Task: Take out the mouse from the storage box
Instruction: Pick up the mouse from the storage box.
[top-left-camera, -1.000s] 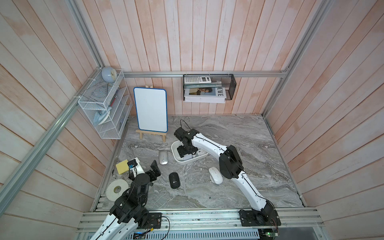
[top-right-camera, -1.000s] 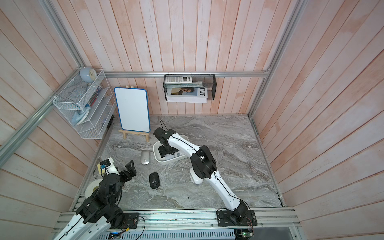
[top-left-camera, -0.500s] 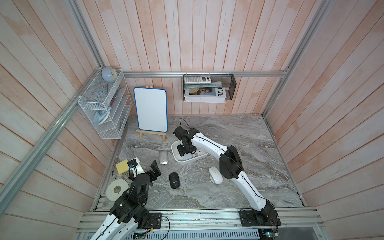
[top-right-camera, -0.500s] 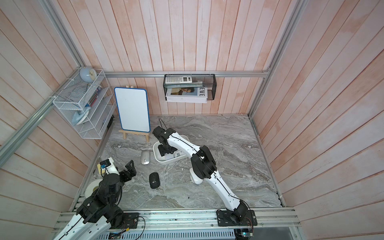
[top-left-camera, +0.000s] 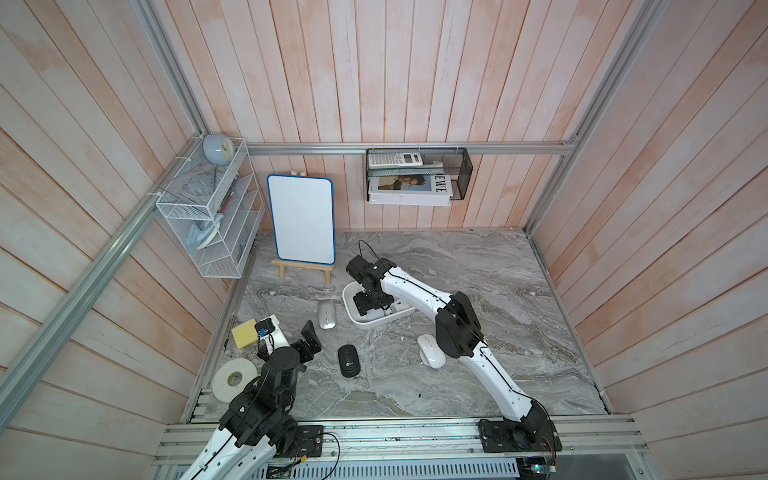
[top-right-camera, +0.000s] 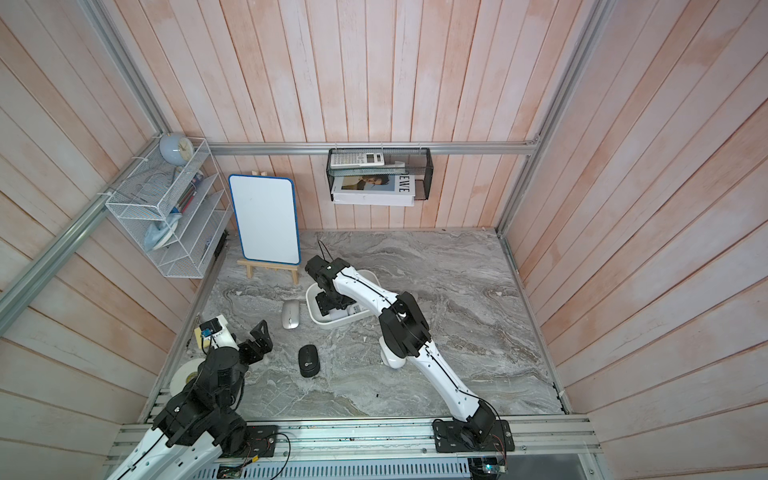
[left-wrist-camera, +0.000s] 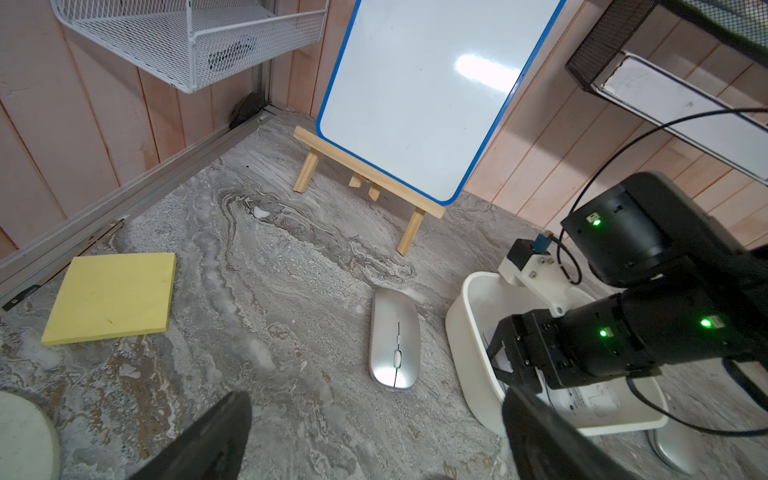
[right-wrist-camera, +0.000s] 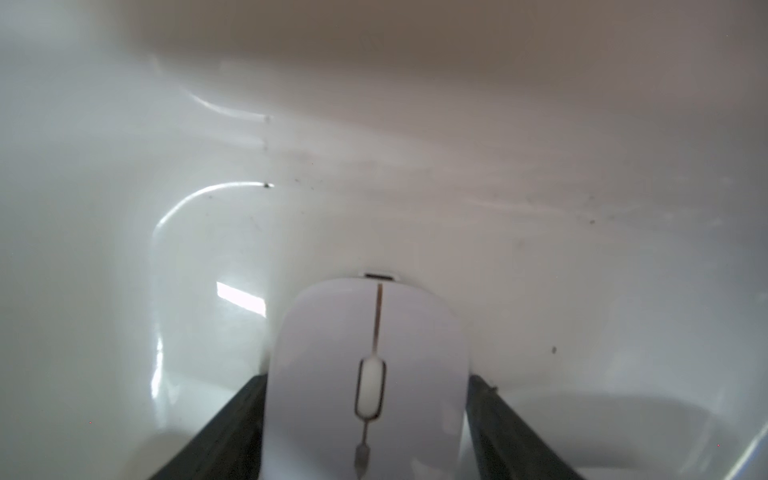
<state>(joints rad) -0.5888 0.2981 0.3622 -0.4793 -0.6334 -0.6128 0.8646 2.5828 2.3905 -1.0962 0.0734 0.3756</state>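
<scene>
— Entry one: grey marbled counter (top-left-camera: 478, 270), pink plank walls on three sides. What do we list on it?
— Storage box (top-left-camera: 374, 324), white, mid-counter, near the whiteboard (top-left-camera: 301, 224) on its easel. Inside it we find the mouse (right-wrist-camera: 374, 324), white, its nose close to a box wall.
— Right tool (right-wrist-camera: 368, 380)?
— Lowered into the box. We record its jaws on both sides of the mouse, closing but not yet gripping it. We cannot tell whether the mouse rests on the box floor.
— Left tool (top-left-camera: 311, 337)?
— Jaws spread wide, nothing between them, raised over the counter near the yellow pad (top-left-camera: 244, 333).
— Loose items?
— Silver mouse (top-left-camera: 327, 314) just beside the box; black mouse (top-left-camera: 348, 360) nearer the front; second white mouse (top-left-camera: 430, 351) beside the right arm; tape roll (top-left-camera: 233, 379) at the left edge.
</scene>
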